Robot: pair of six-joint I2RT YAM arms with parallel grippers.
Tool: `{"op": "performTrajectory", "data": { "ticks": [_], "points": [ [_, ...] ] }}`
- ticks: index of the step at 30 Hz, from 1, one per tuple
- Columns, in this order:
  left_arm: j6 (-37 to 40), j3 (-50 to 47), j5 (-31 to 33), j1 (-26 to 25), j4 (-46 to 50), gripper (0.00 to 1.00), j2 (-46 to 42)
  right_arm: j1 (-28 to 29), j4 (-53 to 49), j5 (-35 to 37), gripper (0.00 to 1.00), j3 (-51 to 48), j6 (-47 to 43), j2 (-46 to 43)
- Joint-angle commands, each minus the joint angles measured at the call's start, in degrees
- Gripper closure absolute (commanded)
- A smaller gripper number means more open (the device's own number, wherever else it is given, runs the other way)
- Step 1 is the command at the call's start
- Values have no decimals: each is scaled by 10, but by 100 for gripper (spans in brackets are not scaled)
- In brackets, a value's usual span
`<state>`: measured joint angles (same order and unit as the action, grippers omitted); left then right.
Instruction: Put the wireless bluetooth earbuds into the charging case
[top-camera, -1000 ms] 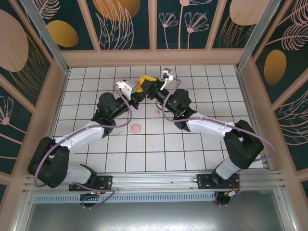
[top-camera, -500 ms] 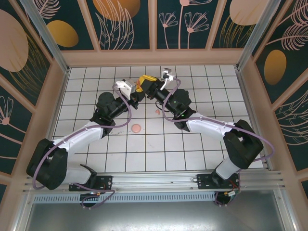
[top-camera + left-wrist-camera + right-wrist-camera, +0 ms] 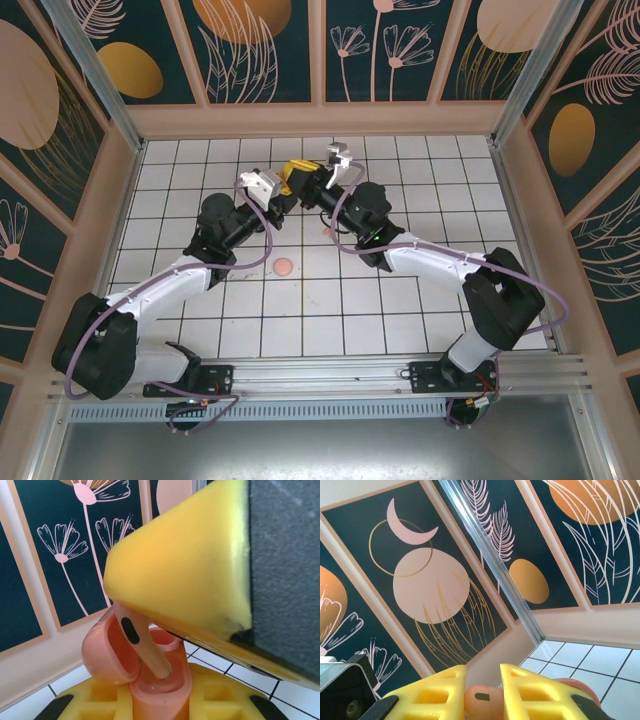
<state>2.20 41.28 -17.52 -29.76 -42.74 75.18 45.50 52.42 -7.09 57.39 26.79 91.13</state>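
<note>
Left gripper [image 3: 284,184]: pinched shut on the coral charging case, above the table's [image 3: 420,330] far middle.
Change: both grippers have drifted slightly left, still joined; seating looks nearly done.
Charging case [image 3: 161,692]: lid [image 3: 102,652] open, the earbud's stem tip inside.
Right gripper [image 3: 482,692]: clamped on the earbud.

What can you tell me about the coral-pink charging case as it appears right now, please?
The charging case is a small, glossy coral-pink shell, plastic by its look, with rounded edges. It stands upright and open, its lid hinged back to one side. The left gripper clamps its body between yellow fingers. A pinkish earbud dips its stem into one socket of the case.
</note>
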Motion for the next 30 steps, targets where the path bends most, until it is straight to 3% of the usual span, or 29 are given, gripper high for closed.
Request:
{"op": "performTrajectory", "data": {
  "ticks": [1, 11, 30],
  "points": [
    [28, 6, -83, -13, -65, 100, -37, -1, -69, 6, 79, 11, -24, 16],
    [39, 6, -96, -13, -63, 100, -53, -2, -130, -17, 80, 19, -61, 8],
    [-8, 17, -97, -13, -78, 100, -51, -1, -71, -84, 81, -29, -31, -8]
  ]
}}
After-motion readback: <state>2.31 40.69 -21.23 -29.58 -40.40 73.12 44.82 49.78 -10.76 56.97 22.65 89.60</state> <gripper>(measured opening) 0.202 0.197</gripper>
